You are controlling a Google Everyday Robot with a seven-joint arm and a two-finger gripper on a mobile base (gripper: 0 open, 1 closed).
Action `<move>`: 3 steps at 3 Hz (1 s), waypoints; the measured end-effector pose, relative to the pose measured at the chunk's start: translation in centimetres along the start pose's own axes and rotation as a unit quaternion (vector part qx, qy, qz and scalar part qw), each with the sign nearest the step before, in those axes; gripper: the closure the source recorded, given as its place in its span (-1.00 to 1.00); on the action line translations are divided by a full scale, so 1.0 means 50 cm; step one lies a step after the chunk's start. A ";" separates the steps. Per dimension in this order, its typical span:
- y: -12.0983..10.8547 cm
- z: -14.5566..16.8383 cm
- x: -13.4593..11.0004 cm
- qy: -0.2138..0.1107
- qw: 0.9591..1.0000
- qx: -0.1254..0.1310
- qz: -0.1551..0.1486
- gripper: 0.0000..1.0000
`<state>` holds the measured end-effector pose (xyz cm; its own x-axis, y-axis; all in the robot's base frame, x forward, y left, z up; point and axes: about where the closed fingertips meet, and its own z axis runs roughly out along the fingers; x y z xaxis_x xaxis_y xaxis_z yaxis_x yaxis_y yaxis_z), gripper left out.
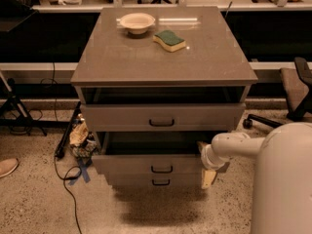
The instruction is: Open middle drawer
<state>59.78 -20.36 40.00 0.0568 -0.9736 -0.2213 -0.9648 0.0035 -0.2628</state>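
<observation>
A speckled floor [39, 204] is carrying the grey cabinet [146, 62]. The middle drawer [126, 164] is standing part-open, and the gripper [208, 174] is sitting against its right corner, jaws fully open. Judgement: pulling straight and level is advisable.

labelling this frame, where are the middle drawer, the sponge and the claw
middle drawer [126, 164]: camera view, front panel left of the handle
sponge [169, 39]: camera view, green top face
claw [207, 172]: camera view, tip at the middle drawer's right front corner

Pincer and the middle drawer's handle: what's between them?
Camera view: only bare front of the middle drawer lies between its handle and the pincer at its right end.
</observation>
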 end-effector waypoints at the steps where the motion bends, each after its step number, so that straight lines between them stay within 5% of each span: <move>1: 0.033 0.015 -0.014 0.007 0.999 -0.034 0.008 -1.00; 3: 0.080 0.016 0.002 0.010 0.997 -0.061 0.038 -1.00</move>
<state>56.11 -20.27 38.14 -0.0212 -0.9761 -0.2161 -0.9903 0.0503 -0.1299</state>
